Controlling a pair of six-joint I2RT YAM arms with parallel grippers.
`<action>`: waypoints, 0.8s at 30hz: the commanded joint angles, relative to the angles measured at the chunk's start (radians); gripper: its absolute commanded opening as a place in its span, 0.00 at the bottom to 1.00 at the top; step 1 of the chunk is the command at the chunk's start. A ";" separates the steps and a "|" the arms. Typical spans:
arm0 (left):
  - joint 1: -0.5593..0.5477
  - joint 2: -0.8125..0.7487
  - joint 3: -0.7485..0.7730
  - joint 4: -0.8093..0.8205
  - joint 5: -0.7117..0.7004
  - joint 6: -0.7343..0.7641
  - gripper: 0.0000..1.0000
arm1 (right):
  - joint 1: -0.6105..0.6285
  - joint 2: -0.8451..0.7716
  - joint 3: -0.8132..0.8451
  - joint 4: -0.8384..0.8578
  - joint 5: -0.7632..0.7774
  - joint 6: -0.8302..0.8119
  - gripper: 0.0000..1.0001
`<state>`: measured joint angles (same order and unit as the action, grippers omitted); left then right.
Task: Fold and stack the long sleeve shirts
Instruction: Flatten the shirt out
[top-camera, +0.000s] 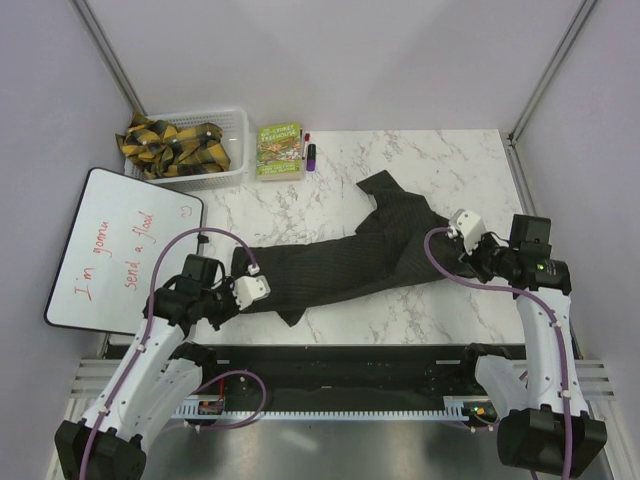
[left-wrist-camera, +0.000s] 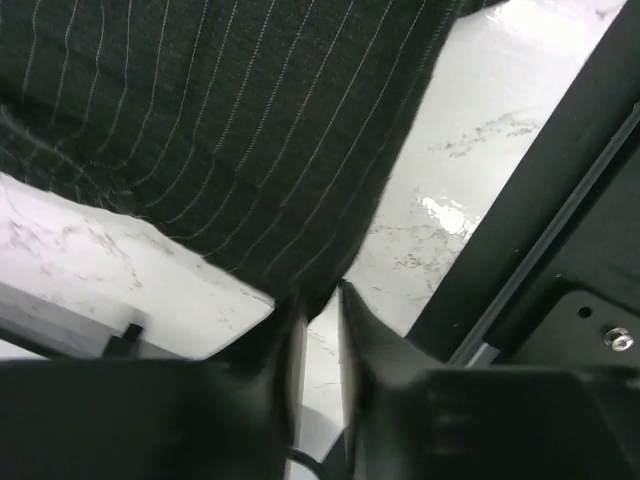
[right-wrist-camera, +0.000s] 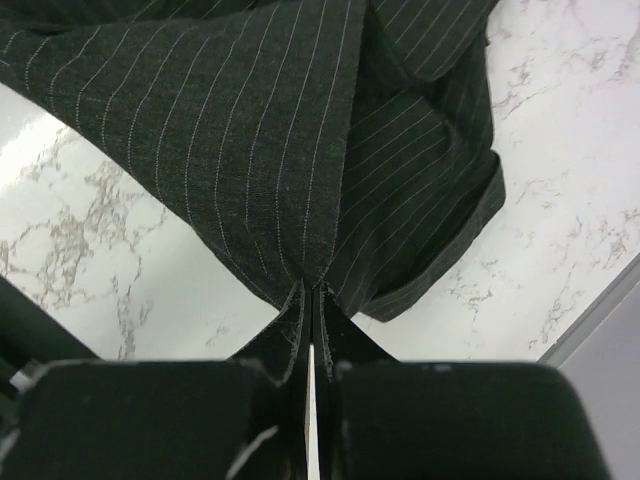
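Top external view: a dark pinstriped long-sleeve cloth shirt (top-camera: 340, 262) lies stretched across the white marble table (top-camera: 420, 310), seemingly mid-fold. The right gripper (right-wrist-camera: 311, 300) pinches its right end. The left gripper (left-wrist-camera: 320, 305) stands slightly parted at the near-left hem, and I cannot tell whether it grips. The next move likely calls for laying the cloth flat.

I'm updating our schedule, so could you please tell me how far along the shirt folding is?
No folded stack shows yet. In hand: the black pinstriped cloth shirt lies stretched across the white marble table, right gripper pinching one end, left gripper at the other, grip unclear. Folding and stacking remain.
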<state>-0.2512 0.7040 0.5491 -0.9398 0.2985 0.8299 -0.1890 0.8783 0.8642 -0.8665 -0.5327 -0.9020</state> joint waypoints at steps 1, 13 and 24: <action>0.000 0.026 0.006 -0.017 0.053 0.080 0.44 | -0.007 -0.030 -0.021 -0.084 0.000 -0.169 0.00; 0.000 0.054 -0.026 0.007 0.068 0.130 0.62 | -0.007 0.011 -0.010 -0.111 -0.013 -0.170 0.00; -0.005 0.117 -0.061 0.151 0.010 0.150 0.37 | -0.009 0.024 0.022 -0.092 -0.027 -0.126 0.00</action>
<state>-0.2512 0.7906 0.4786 -0.8558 0.3168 0.9417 -0.1928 0.8932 0.8410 -0.9653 -0.5209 -1.0424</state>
